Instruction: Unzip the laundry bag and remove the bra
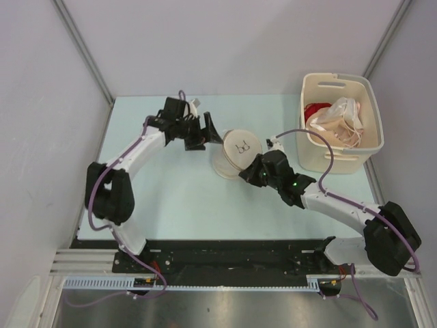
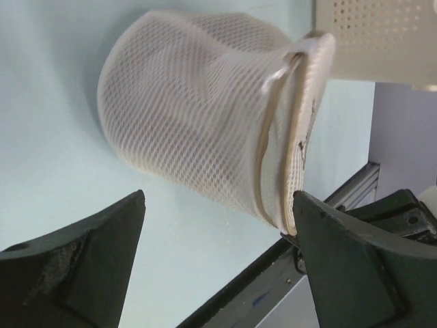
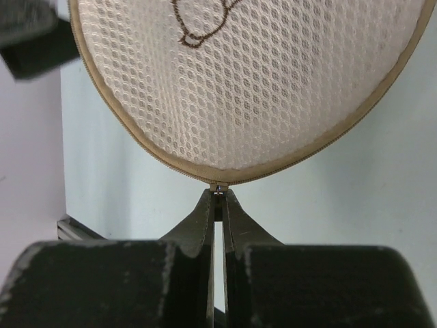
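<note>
Though domed, honeycomb-mesh laundry bag [image 3: 252,89]

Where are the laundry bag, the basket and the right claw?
laundry bag [image 1: 240,149]: top external view, on its printed top face.
basket [image 1: 355,162]: top external view, on its near wall.
right claw [image 3: 218,193]: right wrist view, between its closed tips at the zip.

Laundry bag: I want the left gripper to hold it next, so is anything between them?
Nothing visible. The left gripper is open, and the laundry bag lies right ahead of it on the table. The right gripper is shut on the zip pull at the bag's opposite side, out of that path.
</note>
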Motion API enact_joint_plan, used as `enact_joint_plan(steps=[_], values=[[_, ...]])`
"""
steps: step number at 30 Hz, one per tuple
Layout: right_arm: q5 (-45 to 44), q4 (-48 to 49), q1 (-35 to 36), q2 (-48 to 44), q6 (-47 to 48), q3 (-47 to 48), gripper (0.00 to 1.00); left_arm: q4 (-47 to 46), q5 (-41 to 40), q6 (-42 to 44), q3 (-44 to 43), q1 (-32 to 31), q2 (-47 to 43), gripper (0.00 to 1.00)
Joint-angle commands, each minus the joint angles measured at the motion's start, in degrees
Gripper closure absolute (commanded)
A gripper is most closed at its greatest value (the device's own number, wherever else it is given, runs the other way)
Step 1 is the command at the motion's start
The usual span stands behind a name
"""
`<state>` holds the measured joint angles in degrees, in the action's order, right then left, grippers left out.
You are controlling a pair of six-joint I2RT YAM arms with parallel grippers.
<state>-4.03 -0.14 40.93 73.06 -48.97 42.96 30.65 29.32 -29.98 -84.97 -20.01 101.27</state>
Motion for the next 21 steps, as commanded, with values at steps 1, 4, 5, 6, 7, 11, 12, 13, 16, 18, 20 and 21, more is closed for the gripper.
enact_joint_plan(steps=[1,4,5,6,7,11,12,13,16,18,20,21], values=[[-3.26,4.18,1.87,2.44,-5.96,-0.16,1.00,-5.85,-3.05,-8.49,11.91,-0.20,-12.66,0.06],[-2.47,5.85,2.14,3.49,-5.70,-0.07,1.00,-8.42,-2.69,-12.55,16.67,-1.69,-17.07,0.01],[-2.38,5.85,2.23,3.67,-5.70,-0.07,1.00,-8.42,-3.04,-13.08,16.59,-2.31,-17.77,0.00],[-2.47,5.68,2.05,3.76,-5.78,-0.16,1.00,-8.07,-3.56,-13.61,16.33,-2.92,-17.95,0.00],[-2.38,5.51,2.05,3.85,-5.87,-0.16,1.00,-8.94,-4.27,-14.92,16.24,-4.06,-18.21,0.00],[-2.21,5.41,2.05,4.02,-6.14,-0.16,1.00,-17.29,-4.62,-18.97,19.22,-6.70,-18.40,0.00],[-2.03,5.50,2.14,4.11,-6.14,-0.16,1.00,-17.47,-4.88,-19.15,18.97,-6.97,-16.39,0.00],[-1.86,5.59,2.05,4.11,-6.22,-0.16,1.00,-17.38,-4.97,-19.24,18.70,-7.49,-15.24,0.00],[-1.59,5.59,2.05,3.85,-6.31,-0.16,1.00,-18.52,-5.32,-19.42,18.17,-8.55,-12.60,0.06],[-1.68,5.07,2.05,3.59,-6.31,-0.16,1.00,-19.23,-7.08,-19.94,18.52,-9.25,-11.89,0.10],[-1.77,4.80,2.05,3.50,-6.31,-0.07,1.00,-21.15,-6.65,-20.82,18.88,-9.34,-11.45,0.16],[-1.68,4.89,2.05,3.58,-6.31,-0.16,1.00,-21.25,-6.91,-21.00,18.70,-9.78,-10.93,0.19]])
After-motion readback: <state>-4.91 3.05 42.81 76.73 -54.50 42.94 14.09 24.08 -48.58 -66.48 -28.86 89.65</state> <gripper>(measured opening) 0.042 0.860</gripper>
